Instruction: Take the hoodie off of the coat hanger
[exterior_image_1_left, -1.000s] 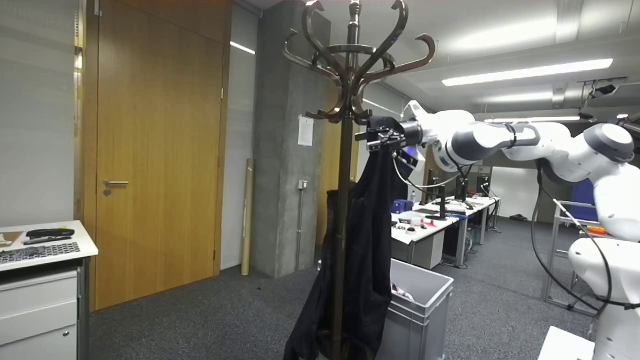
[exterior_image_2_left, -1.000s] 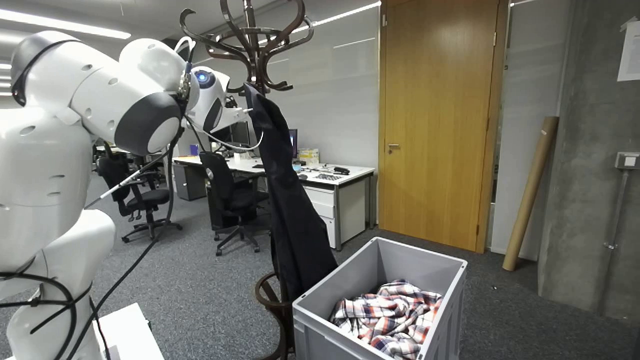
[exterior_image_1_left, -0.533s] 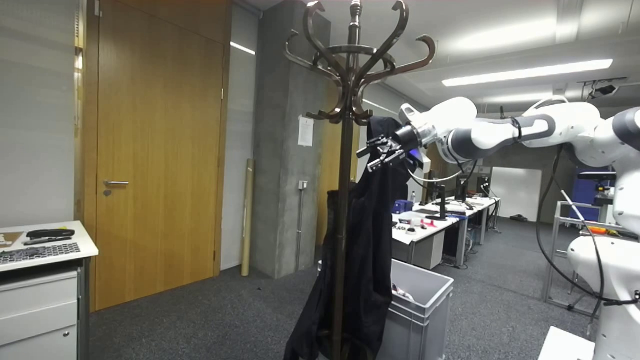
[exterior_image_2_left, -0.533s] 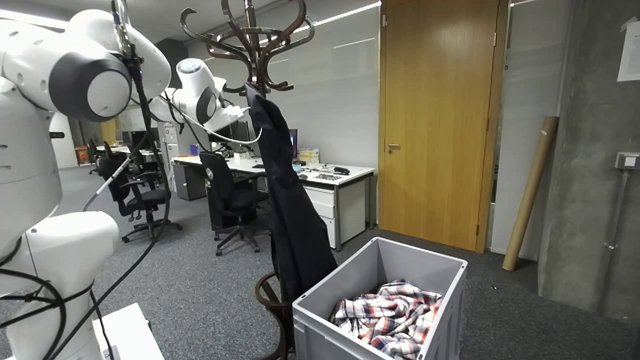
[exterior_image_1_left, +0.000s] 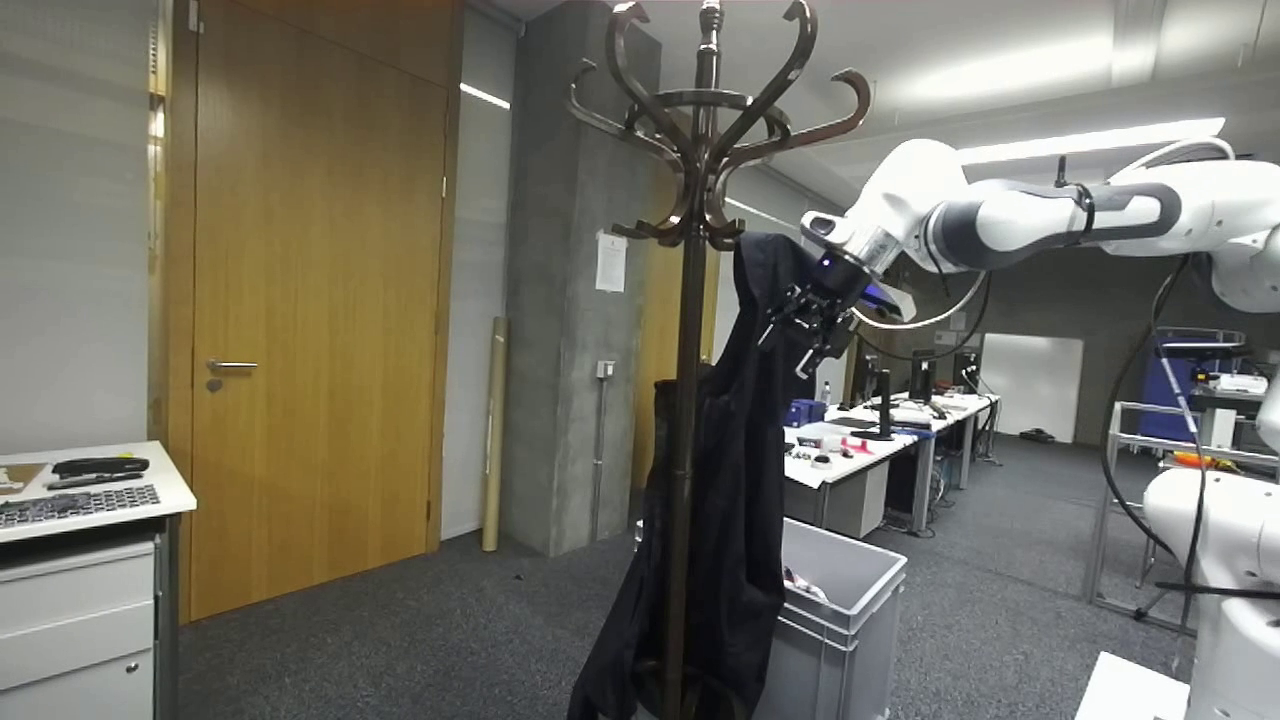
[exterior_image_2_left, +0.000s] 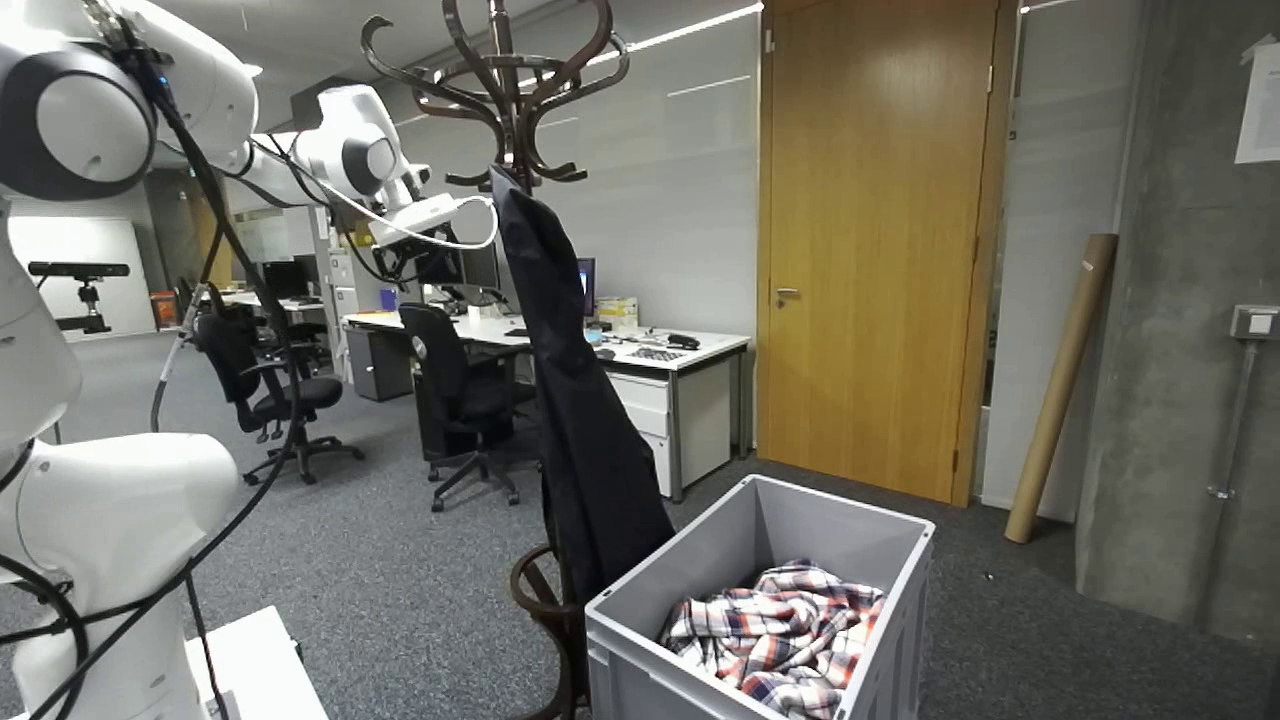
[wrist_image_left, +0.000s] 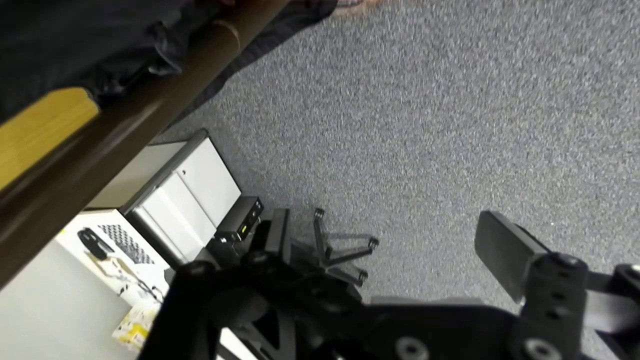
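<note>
The black hoodie hangs limp on the dark brown coat hanger, its top just under the lower curled hooks. In an exterior view, the hoodie drapes beside the crate, below the hooks of the coat hanger. My gripper is open and tilted downward, beside the hoodie's upper part; in an exterior view, the gripper is apart from it. In the wrist view, nothing is between the spread fingers; the pole and dark hoodie fabric are at upper left.
A grey crate holding a plaid cloth stands on the floor against the hoodie's lower side. Desks and black office chairs stand behind the stand. A cardboard tube leans near the pillar. Cables hang loosely from my arm.
My arm has drawn back from the pole, and the gripper has tilted downward. The hoodie and coat hanger look unmoved.
</note>
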